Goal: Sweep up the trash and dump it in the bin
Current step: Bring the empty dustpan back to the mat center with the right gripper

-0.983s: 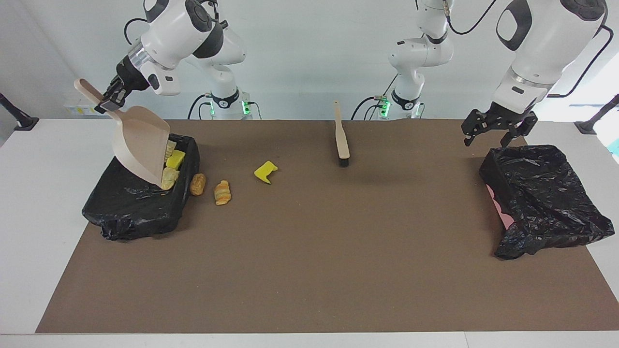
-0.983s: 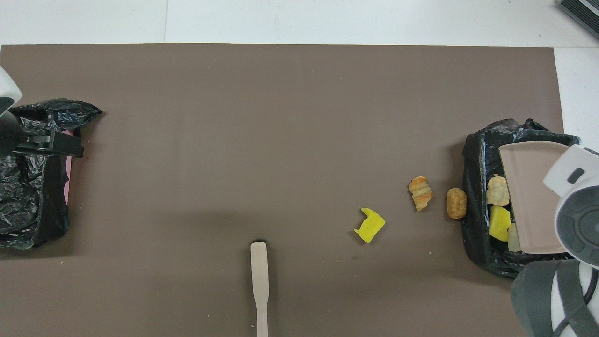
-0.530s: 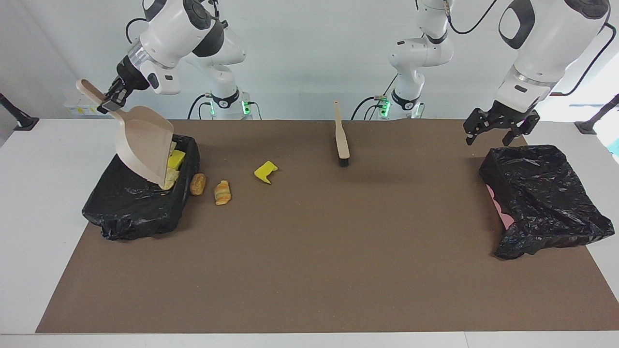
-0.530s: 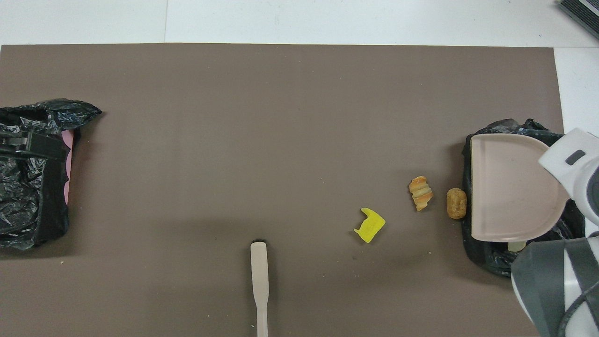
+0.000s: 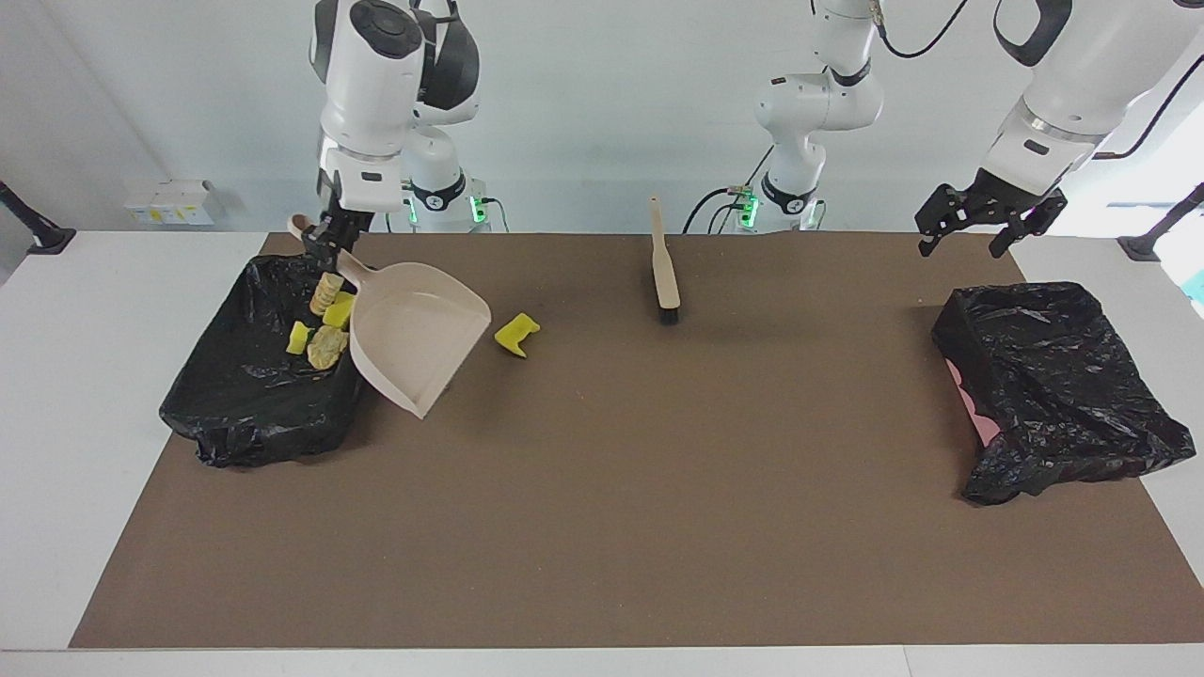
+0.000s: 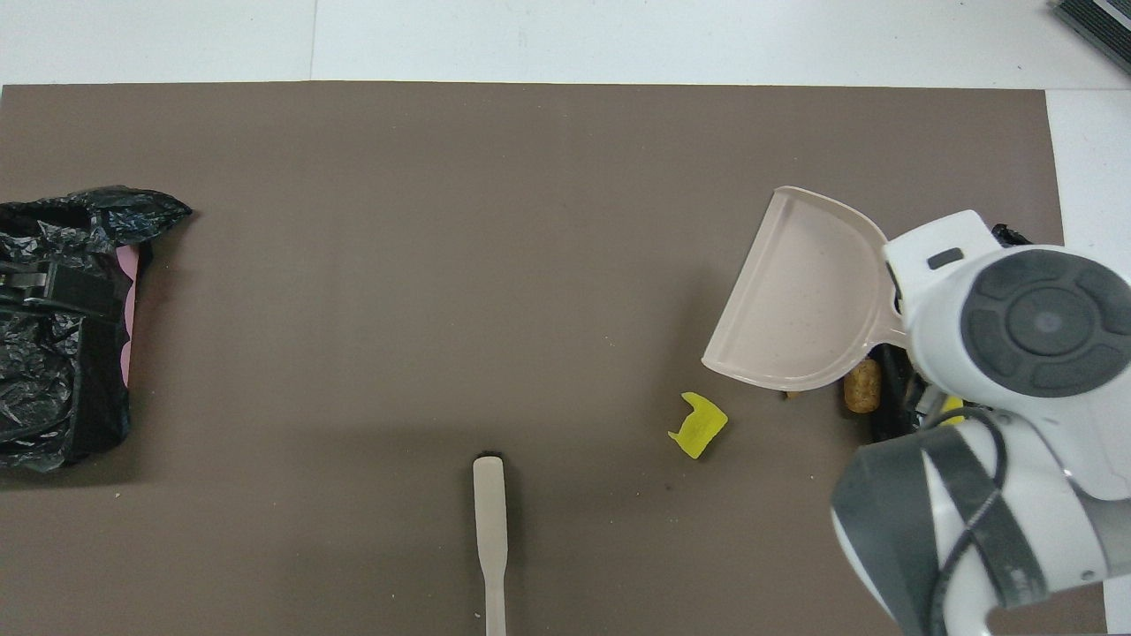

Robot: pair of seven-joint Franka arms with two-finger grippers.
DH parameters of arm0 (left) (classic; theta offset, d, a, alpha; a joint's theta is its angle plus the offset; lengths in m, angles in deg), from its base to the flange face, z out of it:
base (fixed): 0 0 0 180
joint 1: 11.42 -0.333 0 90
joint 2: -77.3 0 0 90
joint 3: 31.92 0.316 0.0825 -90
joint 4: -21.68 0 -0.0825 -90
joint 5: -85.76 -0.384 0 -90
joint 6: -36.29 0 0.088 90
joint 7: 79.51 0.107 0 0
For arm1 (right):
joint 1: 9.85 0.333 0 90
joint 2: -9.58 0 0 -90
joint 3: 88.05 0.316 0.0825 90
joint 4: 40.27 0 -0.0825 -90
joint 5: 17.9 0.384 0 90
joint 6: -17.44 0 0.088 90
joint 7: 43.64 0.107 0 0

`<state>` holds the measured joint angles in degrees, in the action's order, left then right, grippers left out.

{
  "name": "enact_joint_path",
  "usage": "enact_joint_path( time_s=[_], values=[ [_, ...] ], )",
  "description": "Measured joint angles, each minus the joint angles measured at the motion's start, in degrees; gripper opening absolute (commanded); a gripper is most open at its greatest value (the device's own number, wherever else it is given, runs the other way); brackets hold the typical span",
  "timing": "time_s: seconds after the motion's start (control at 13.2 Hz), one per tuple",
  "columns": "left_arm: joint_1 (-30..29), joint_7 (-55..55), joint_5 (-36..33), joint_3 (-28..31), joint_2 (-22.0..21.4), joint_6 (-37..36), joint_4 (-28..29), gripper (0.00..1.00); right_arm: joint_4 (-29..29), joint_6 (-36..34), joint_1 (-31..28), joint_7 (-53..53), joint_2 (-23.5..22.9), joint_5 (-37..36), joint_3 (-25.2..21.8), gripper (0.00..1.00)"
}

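My right gripper point(image 5: 329, 237) is shut on the handle of the beige dustpan point(image 5: 419, 340), which hangs roughly level over the mat beside the black-lined bin point(image 5: 240, 414). The pan point(image 6: 800, 296) looks empty. Several pieces of trash point(image 5: 322, 324), yellow and beige, lie in the bin. A yellow sponge wedge point(image 5: 516, 336) point(image 6: 698, 426) lies on the mat just past the pan. One brown bread-like piece point(image 6: 861, 389) peeks out under the pan's edge; the facing view hides it. My left gripper point(image 5: 974, 235) hangs open and empty over the mat's edge near the second bin point(image 5: 1058, 376).
A wooden-handled brush point(image 5: 665, 268) point(image 6: 489, 521) lies on the brown mat point(image 5: 611, 489) close to the robots' edge, about midway between the arms. The second black-lined bin point(image 6: 53, 353) shows a pink edge. White table surrounds the mat.
My right arm swung the dustpan from steeply tipped over the bin to level over the mat, covering the two bread-like pieces. The left gripper drifted slightly up and toward the robots.
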<state>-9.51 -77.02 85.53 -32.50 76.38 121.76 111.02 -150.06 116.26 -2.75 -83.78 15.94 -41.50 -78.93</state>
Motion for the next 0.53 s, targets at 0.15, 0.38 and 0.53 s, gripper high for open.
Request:
enact_joint_path(
  time_s=[0.15, 0.38, 0.53],
  values=[
    [0.0, 0.0, 0.0, 0.0, 0.0, -1.6, -0.1, 1.00, 3.2, -1.3, 3.4, 12.5, -4.9, 4.4, 0.1, 0.00],
    [0.1, 0.8, 1.6, 0.0, 0.0, -3.6, -0.8, 1.00, 7.9, -2.7, 7.5, 30.0, -10.6, 12.2, 0.2, 0.00],
    [0.5, 1.1, 3.1, 0.2, 0.0, -4.5, -1.6, 1.00, 10.5, -2.8, 8.9, 40.7, -13.2, 18.2, 0.2, 0.00]
  ],
)
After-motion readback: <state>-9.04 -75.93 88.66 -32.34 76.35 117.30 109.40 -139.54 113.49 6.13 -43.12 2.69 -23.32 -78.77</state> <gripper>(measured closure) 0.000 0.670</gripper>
